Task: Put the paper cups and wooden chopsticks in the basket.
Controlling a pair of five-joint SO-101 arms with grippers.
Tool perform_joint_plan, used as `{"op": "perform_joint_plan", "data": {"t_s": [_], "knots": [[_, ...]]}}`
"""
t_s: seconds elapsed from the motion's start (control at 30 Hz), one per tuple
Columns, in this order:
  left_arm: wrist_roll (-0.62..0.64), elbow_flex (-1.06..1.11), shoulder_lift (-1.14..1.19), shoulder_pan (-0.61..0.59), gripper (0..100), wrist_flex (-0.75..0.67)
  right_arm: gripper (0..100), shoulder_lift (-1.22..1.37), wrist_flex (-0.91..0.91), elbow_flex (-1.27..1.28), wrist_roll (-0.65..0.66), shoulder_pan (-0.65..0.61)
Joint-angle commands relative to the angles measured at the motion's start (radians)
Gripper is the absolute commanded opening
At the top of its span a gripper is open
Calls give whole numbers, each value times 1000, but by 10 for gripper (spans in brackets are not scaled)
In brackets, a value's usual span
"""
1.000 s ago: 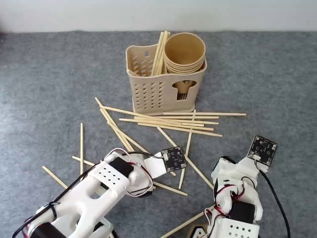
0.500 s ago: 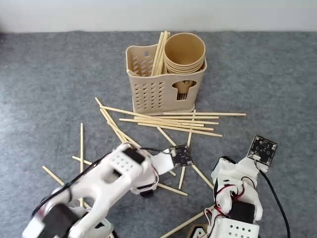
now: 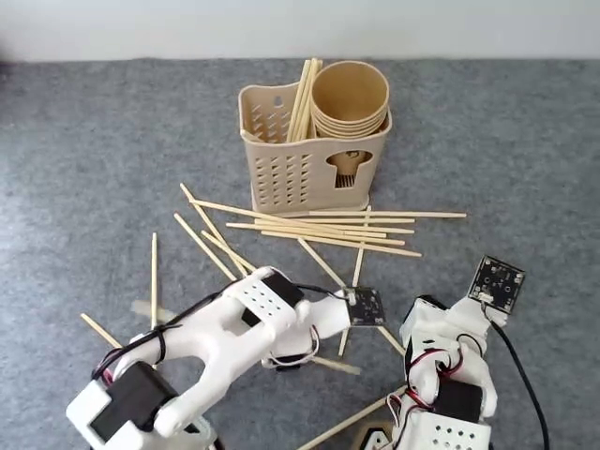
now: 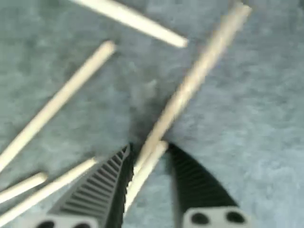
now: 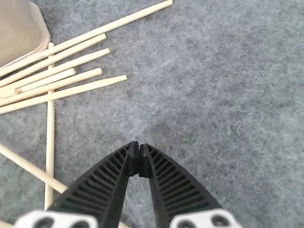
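Straddling two wooden chopsticks (image 4: 190, 90) on the grey mat (image 3: 94, 141), your left gripper (image 4: 149, 147) stood partly open, unclamped, the sticks running lengthwise ahead between its jaws, the basket (image 3: 300, 178) well beyond.

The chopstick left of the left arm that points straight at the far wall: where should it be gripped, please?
Take the chopstick by its far half, coming straight down and closing across it: it lies flat on the carpet, clear on both sides there.
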Motion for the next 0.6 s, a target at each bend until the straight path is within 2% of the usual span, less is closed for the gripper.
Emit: {"op": "perform_joint_plan", "data": {"t_s": [0.0, 0.57], "knots": [[-3, -12, 5, 3, 13, -3, 9, -15, -19, 5, -11, 10], [-5, 10, -6, -141, 12, 14, 9, -15, -24, 9, -11, 39]]}}
